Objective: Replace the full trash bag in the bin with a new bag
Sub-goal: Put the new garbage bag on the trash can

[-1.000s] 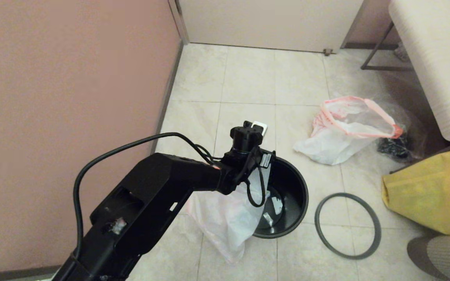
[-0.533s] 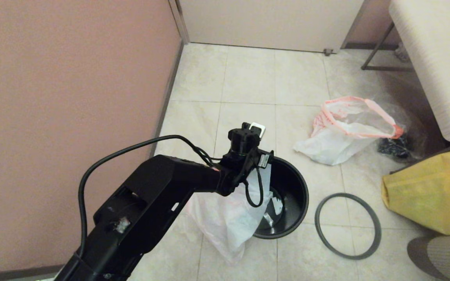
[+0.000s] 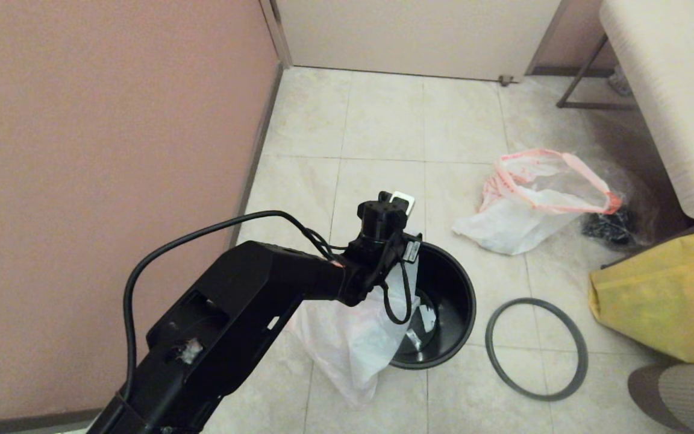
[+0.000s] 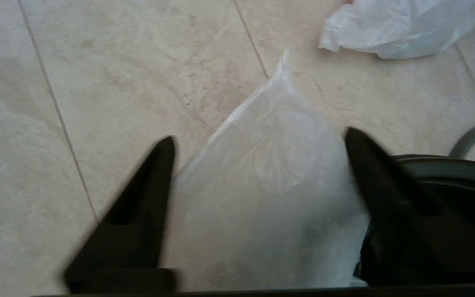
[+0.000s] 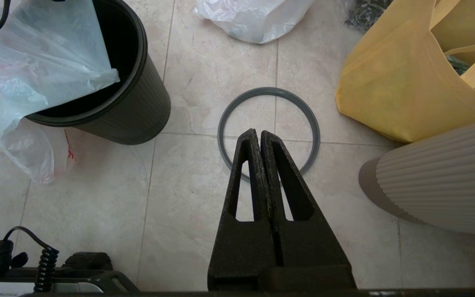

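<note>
The black bin point(image 3: 467, 301) point(image 5: 138, 103) stands on the tiled floor with its grey hoop point(image 3: 488, 337) point(image 5: 268, 90) lying flat to its right. The limp new bag point(image 3: 347, 343) point(image 5: 48, 53) hangs over the bin's left rim, mostly outside, red printing showing. My left gripper point(image 4: 258, 136) is open just above that rim, and the bag's film point(image 4: 262, 185) bulges between its spread fingers. The full trash bag point(image 3: 515, 223) point(image 5: 254, 16) lies behind the bin to the right, its pink-red mouth open. My right gripper point(image 5: 258, 132) hovers shut and empty short of the hoop.
A pink wall point(image 3: 112, 150) runs close on the left. A yellow bag point(image 3: 660, 301) and a ribbed beige object point(image 3: 684, 392) crowd the right. A clear bag with black stuff point(image 3: 609, 229) lies beside the full bag, under a white bench point(image 3: 672, 90).
My left wrist has shifted slightly to the right over the bin's rim. The draped bag, the hoop and the bag on the floor have stayed put.
</note>
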